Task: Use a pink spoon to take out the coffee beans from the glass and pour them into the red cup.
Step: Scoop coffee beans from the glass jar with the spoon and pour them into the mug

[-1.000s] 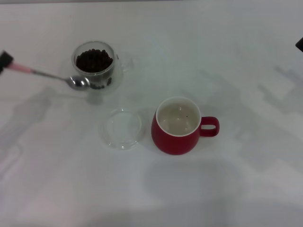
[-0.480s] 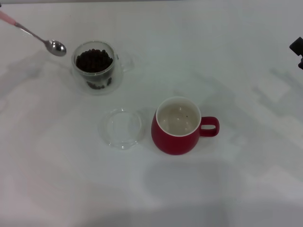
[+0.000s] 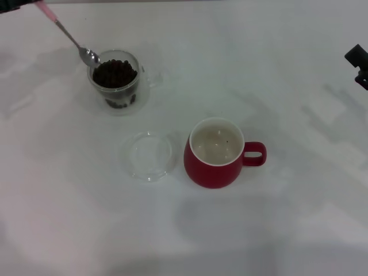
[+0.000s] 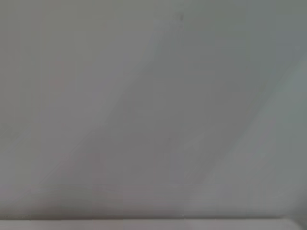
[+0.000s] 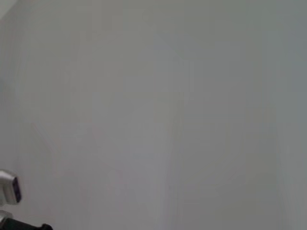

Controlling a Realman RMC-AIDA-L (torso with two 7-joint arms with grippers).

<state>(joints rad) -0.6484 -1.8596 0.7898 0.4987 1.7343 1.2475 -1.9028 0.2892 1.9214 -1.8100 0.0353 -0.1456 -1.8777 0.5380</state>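
The glass (image 3: 116, 91) stands at the back left of the white table, filled with coffee beans (image 3: 114, 73). The pink spoon (image 3: 72, 39) hangs tilted in the air. Its metal bowl is just at the glass's back-left rim and looks empty. Its pink handle runs up to my left gripper (image 3: 14, 6), which shows only as a dark bit at the top left corner and holds the spoon. The red cup (image 3: 215, 152) stands mid-table, handle to the right, with its white inside almost empty. My right gripper (image 3: 357, 66) sits at the far right edge, away from everything.
A flat round clear glass dish (image 3: 149, 155) lies just left of the red cup. Both wrist views show bare white table (image 4: 153, 115), the right one also a bit of the gripper at its bottom left corner.
My left gripper has carried the spoon from the left of the glass up and around toward the back, and its bowl now sits at the glass's rim. The right gripper has shifted slightly.
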